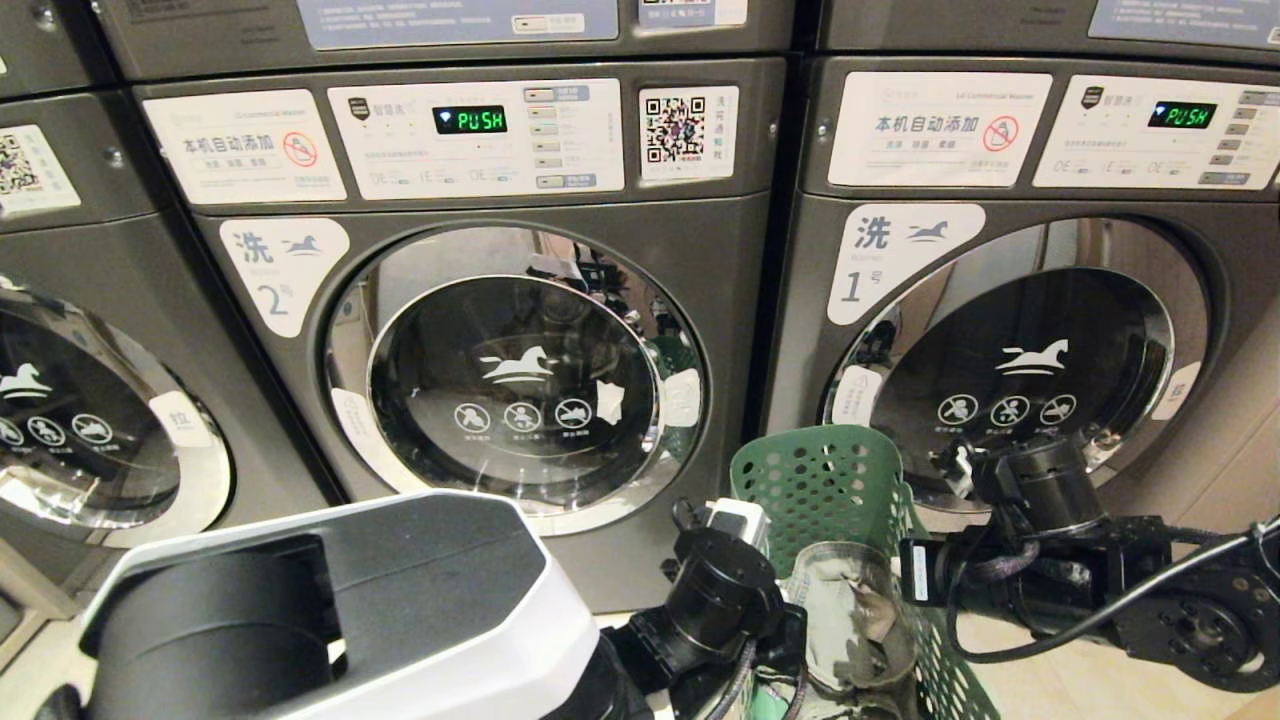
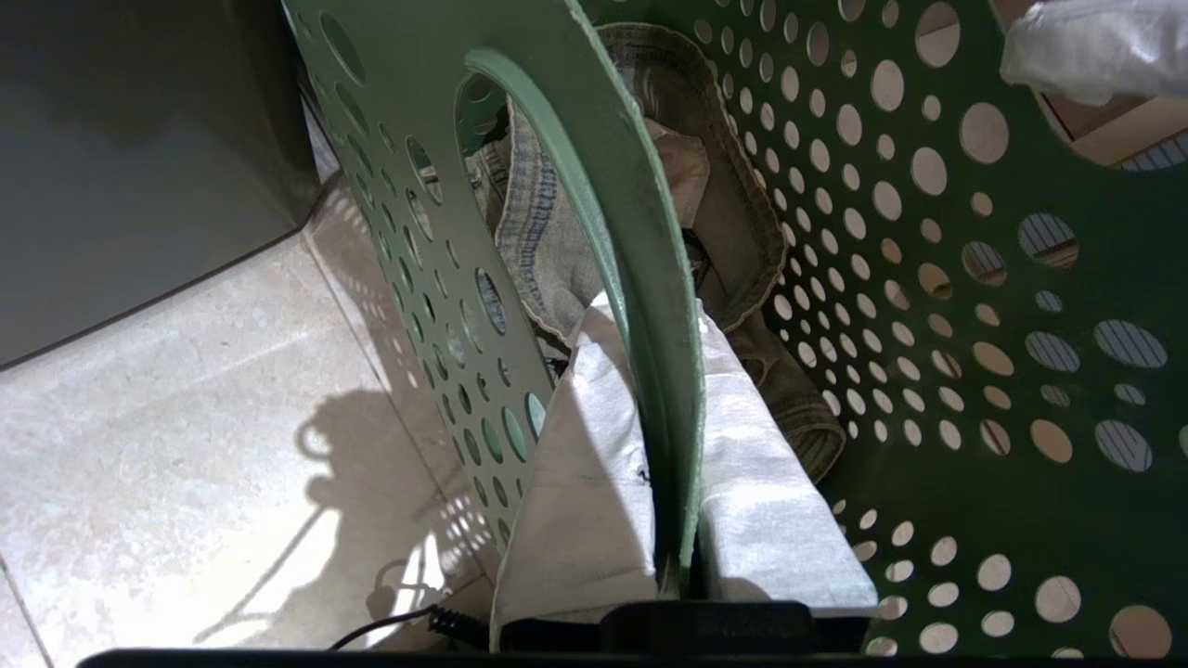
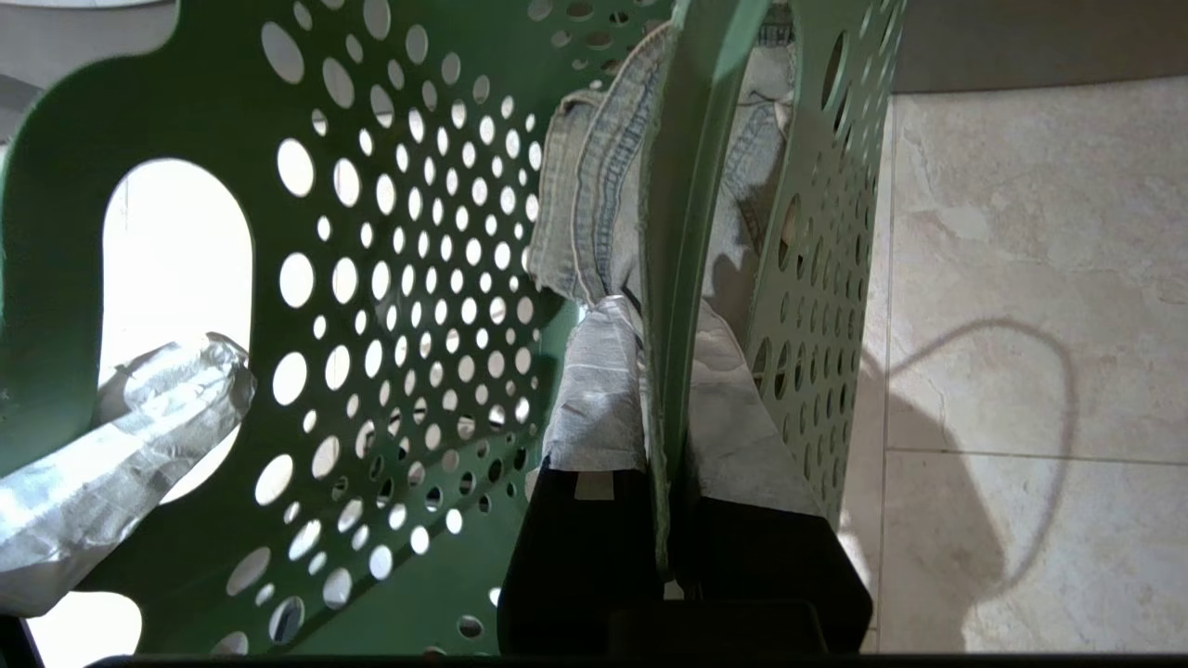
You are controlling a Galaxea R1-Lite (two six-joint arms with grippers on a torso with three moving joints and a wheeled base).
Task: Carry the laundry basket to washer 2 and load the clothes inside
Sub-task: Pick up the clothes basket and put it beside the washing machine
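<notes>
Low in the frame's centre-right, between washers 2 (image 1: 520, 390) and 1 (image 1: 1010, 360): green basket (image 1: 835, 480), jeans (image 1: 850, 610) inside. Left hand (image 2: 673, 520) and right hand (image 3: 664, 482) each pinch an opposite rim, presumably to keep it level. Doors shut.

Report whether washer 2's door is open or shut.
Shut. Washer 2's door sits flush in its chrome ring, the glass with its horse logo facing forward; the display above reads PUSH.

Pale beige tile floor (image 2: 186, 445) with thin grout lines; grey washers' base (image 2: 139, 167) stands on it; cast shadows on the tiles; whether the green perforated basket (image 3: 390, 306) touches the floor can't be told
</notes>
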